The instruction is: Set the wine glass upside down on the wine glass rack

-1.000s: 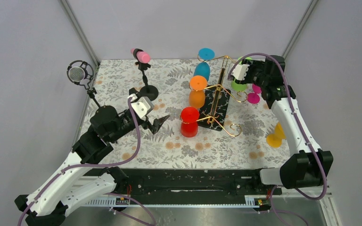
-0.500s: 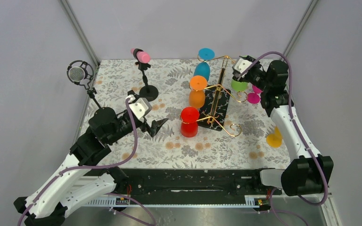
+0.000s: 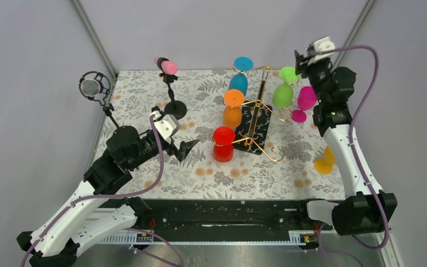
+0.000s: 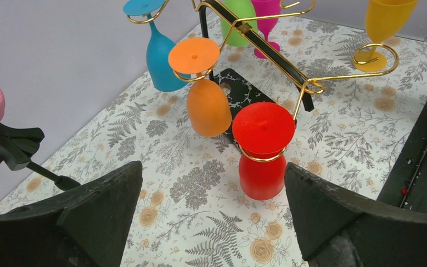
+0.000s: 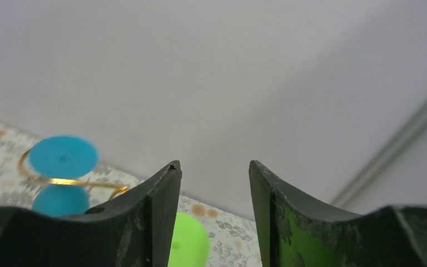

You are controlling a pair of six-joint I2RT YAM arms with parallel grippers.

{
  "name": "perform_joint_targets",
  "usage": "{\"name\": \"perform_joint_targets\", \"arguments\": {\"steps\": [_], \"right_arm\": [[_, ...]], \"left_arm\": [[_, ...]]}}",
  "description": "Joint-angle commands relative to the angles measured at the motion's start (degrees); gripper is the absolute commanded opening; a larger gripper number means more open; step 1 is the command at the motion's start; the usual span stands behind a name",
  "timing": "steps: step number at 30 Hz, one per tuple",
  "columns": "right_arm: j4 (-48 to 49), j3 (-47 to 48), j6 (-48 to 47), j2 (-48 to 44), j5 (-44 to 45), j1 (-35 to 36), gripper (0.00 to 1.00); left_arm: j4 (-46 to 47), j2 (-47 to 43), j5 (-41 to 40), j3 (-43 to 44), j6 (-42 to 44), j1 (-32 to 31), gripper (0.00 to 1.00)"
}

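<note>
Green wine glass, hanging inverted on the far right arm of the wine glass rack, appears light, rigid, slippery plastic, best gripped at the stem; right claw above it is spread and empty, left claw likewise.

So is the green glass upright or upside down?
Upside down: the green glass has its foot on top at a rack arm, with the bowl hanging below. The right hand is open and clear of it.

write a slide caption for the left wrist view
open left hand facing the wine glass rack, with a red glass, orange glass and blue glass hanging upside down; yellow glass upright beyond
</note>
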Motion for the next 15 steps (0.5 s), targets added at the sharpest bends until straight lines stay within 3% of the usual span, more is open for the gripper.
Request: {"name": "perform_joint_targets", "arguments": {"steps": [1,4,7,11,15], "right_arm": [[-14.0,12.9,15.5,3.0,27.0,-3.0,0.56],[-31.4,22.3,25.8,8.5,34.0,-6.9,0.59],[-45.5,29.5,38.2,14.3,30.6,-11.7,0.60],[-52.9,32.0,47.0,19.6,21.0,-16.9,0.60],[-57.5,33.5,47.5,23.3,20.2,-17.7,0.59]], "left_arm": [[0.2,0.7,-4.3,1.9,-1.2,-0.2,0.99],[-1.7,2.2,-10.4,3.6,-3.1,-0.2,0.99],[-5.1,4.1,-15.1,6.6,-7.8,-0.2,0.99],[-8.8,6.6,-16.2,10.0,-10.5,-0.1,0.99],[-8.3,5.9,-15.9,9.2,-11.3,-0.2,0.99]]}}
